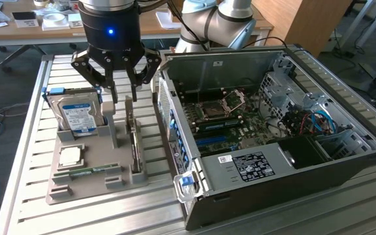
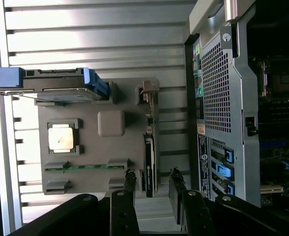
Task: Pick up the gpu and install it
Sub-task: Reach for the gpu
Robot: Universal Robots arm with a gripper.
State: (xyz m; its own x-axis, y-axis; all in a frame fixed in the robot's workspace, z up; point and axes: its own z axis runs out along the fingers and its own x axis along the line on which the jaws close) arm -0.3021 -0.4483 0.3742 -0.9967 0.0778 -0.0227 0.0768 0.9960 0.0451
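Hovering w/ fingers (image 2: 129, 186) spread & empty, your gripper (image 1: 124, 90) hangs over the thin black, green-edged gpu (image 2: 148, 162); its long axis runs between them.

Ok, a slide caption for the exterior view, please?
Open gripper poised over the gpu standing on edge in the grey parts holder, beside the open computer case.

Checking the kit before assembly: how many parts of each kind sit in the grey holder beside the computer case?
hard drive: 1
CPU: 1
memory stick: 1
gpu: 1
Total: 4
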